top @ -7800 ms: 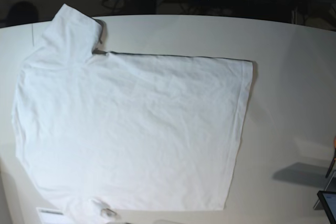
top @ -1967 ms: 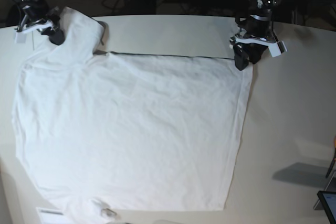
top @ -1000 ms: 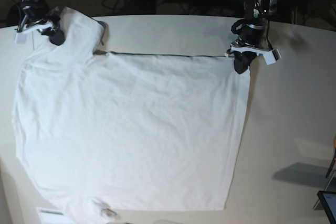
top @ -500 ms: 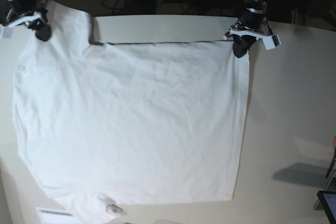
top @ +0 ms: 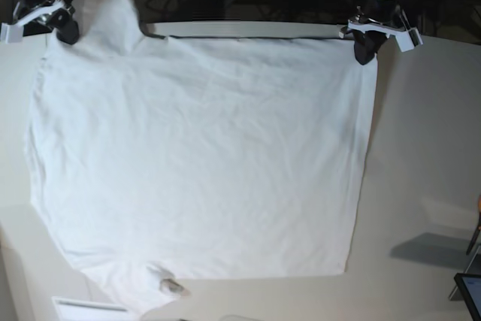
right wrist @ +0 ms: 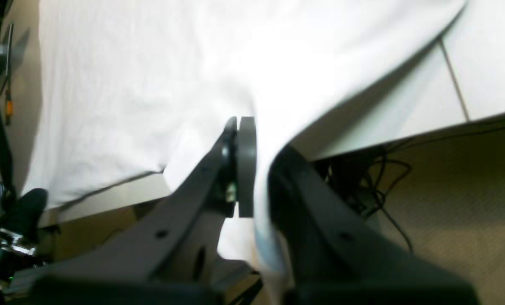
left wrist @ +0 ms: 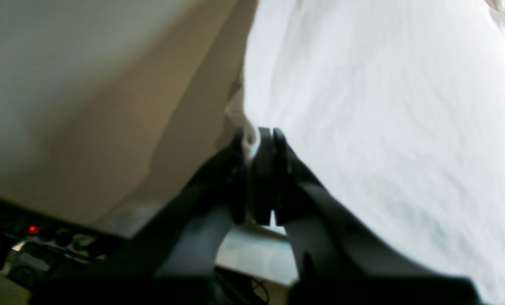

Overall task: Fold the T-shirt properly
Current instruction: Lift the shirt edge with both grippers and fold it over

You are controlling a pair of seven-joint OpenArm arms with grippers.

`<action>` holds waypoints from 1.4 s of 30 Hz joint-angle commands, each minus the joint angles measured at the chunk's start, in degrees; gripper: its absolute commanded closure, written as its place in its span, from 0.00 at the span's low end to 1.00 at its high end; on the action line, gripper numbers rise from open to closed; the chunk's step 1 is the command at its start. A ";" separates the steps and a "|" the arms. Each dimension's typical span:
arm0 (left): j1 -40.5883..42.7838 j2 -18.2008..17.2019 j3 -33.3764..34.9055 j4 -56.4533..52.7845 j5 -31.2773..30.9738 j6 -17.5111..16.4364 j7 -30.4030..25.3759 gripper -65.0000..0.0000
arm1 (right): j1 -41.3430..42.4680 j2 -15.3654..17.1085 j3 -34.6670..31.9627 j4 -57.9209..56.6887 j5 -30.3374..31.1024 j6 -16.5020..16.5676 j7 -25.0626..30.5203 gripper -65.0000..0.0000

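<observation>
Near edge of table [top: 421,186]: a sleeve of T-shirt [top: 203,155] bunched low, a small tag lump beside it. Spread flat across most of the table, one sleeve reaching toward the far left corner. Soft, light, wrinkled cloth by the look of it; likely to sag and drag rather than hold shape, so best taken at hems and corners, pulled taut between two grips. Far edge of T-shirt: right gripper [top: 64,31] clamped on the sleeve corner, left gripper [top: 366,49] clamped on the far hem corner. Wrist views confirm cloth pinched between closed jaws on both. Thin pinch could slip under a hard tug.
</observation>
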 commanded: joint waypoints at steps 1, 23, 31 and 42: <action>1.00 -0.49 -0.66 1.47 0.08 -0.61 -1.11 1.00 | -0.50 0.83 0.55 2.30 1.19 0.98 1.21 1.00; -1.46 0.04 -1.54 6.84 -1.59 -0.25 -1.11 1.00 | 15.06 2.42 4.42 5.55 1.19 -2.80 -12.24 1.00; -5.50 -0.40 -1.54 6.40 -9.94 1.42 -1.11 1.00 | 24.82 2.06 12.77 4.14 1.11 -2.80 -24.20 1.00; -12.10 -0.14 -0.92 6.40 -10.29 9.33 -1.03 1.00 | 31.85 2.06 12.42 0.10 -3.38 -2.80 -26.66 1.00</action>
